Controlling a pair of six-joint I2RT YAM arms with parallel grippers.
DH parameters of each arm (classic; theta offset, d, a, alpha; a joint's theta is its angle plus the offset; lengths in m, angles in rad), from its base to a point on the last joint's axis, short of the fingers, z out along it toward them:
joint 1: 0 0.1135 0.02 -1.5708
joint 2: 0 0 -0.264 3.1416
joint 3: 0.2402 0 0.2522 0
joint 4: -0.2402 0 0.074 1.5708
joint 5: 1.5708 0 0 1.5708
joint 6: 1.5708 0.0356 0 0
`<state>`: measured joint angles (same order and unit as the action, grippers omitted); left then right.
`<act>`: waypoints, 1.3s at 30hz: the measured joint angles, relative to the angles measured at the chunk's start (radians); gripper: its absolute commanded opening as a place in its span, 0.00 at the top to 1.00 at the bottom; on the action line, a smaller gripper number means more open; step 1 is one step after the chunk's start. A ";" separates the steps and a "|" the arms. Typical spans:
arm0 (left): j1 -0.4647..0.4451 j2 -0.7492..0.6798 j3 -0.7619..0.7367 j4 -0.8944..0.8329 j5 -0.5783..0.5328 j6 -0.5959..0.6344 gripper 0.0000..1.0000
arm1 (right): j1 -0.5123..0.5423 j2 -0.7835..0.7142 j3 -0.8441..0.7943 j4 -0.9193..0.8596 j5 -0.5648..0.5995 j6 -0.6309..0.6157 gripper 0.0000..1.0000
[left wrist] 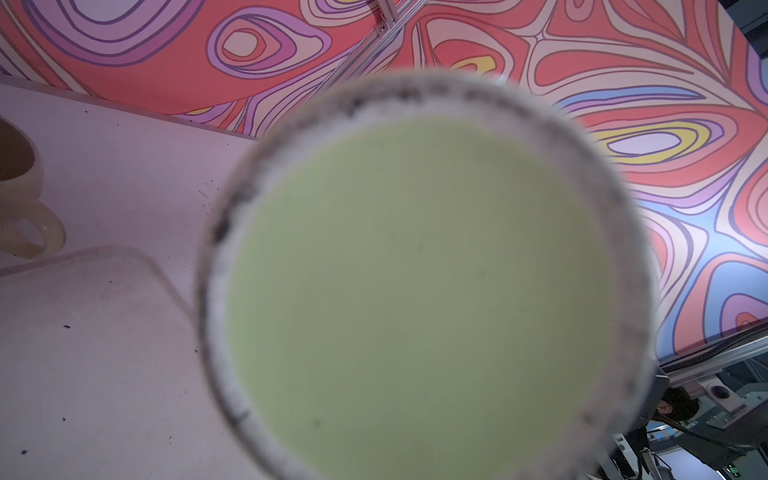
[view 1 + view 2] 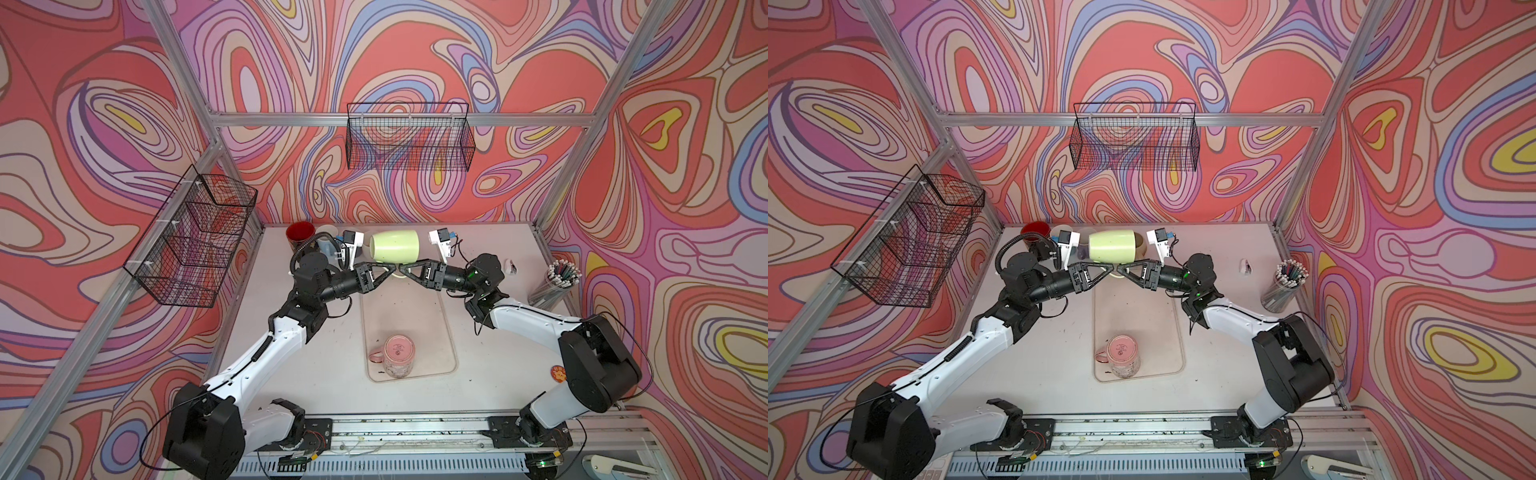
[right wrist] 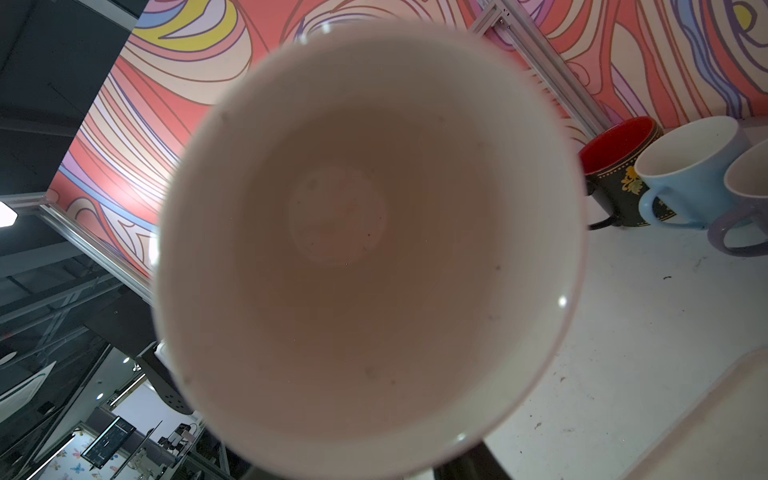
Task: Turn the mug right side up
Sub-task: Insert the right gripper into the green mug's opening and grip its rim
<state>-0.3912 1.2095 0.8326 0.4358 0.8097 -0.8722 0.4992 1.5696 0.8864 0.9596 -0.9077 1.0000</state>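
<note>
A pale green mug [image 2: 395, 246] [image 2: 1116, 247] hangs on its side in the air over the back of the table, base to the left, mouth to the right. Its green base [image 1: 415, 291] fills the left wrist view and its white inside [image 3: 353, 249] fills the right wrist view. In both top views my left gripper [image 2: 392, 270] [image 2: 1112, 269] is under the mug, shut on its handle. My right gripper [image 2: 402, 271] [image 2: 1120, 270] meets it tip to tip under the mug's mouth end. The mug hides both grippers' jaws in the wrist views.
A pink mug [image 2: 397, 357] stands upside down on a flat tray [image 2: 436, 332]. Red [image 2: 300, 235], blue [image 3: 681, 183], lilac [image 3: 748, 199] and cream [image 1: 20, 195] mugs stand at the back. A pencil cup [image 2: 557, 282] is at the right. Wire baskets [image 2: 409, 137] [image 2: 195, 237] hang on the walls.
</note>
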 measured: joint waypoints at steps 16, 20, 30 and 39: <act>-0.027 0.003 -0.005 0.008 -0.043 0.012 1.00 | -0.005 0.007 -0.013 0.034 -0.011 0.003 1.00; -0.036 -0.008 -0.005 -0.029 -0.051 0.031 0.89 | -0.002 -0.013 -0.035 0.015 -0.004 -0.016 1.00; -0.042 -0.026 0.001 -0.138 -0.075 0.104 0.56 | 0.001 -0.072 -0.058 -0.073 0.030 -0.074 1.00; -0.041 -0.090 0.028 -0.274 -0.153 0.179 0.31 | -0.005 -0.115 -0.095 -0.142 0.084 -0.113 1.00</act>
<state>-0.4320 1.1198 0.8608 0.1619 0.6571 -0.6930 0.4938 1.4544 0.7918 0.8177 -0.8242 0.8867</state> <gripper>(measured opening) 0.600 0.135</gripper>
